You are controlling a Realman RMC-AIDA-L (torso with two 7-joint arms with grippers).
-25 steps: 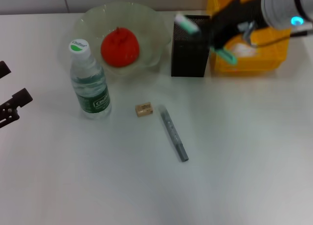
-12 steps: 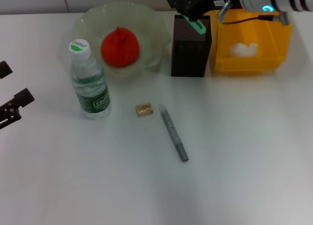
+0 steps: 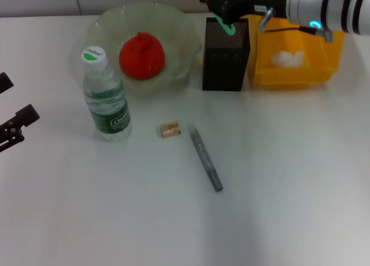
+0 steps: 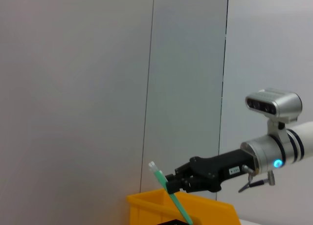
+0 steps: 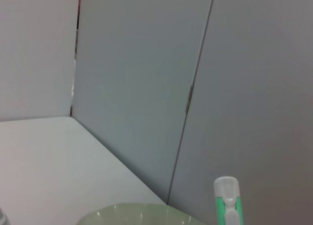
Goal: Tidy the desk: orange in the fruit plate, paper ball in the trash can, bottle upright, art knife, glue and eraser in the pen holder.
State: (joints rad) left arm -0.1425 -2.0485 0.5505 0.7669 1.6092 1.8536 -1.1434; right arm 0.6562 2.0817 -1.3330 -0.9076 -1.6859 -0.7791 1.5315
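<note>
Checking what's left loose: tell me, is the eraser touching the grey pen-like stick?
Apart. The head view shows bare table between the eraser and the grey stick.

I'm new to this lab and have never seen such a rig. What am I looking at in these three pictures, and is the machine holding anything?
It is a robot with two arms, tidying a desk. One picture comes from a camera on its head, looking down at the white table. The other two come from cameras on its wrists and mostly show the wall.

On the table stand an upright water bottle, a glass plate with an orange in it, a black mesh pen holder and a yellow bin holding a paper ball. An eraser and a grey art knife lie loose in front.

The right gripper holds a green glue stick tilted over the pen holder. The left gripper waits at the table's left edge, away from everything.
</note>
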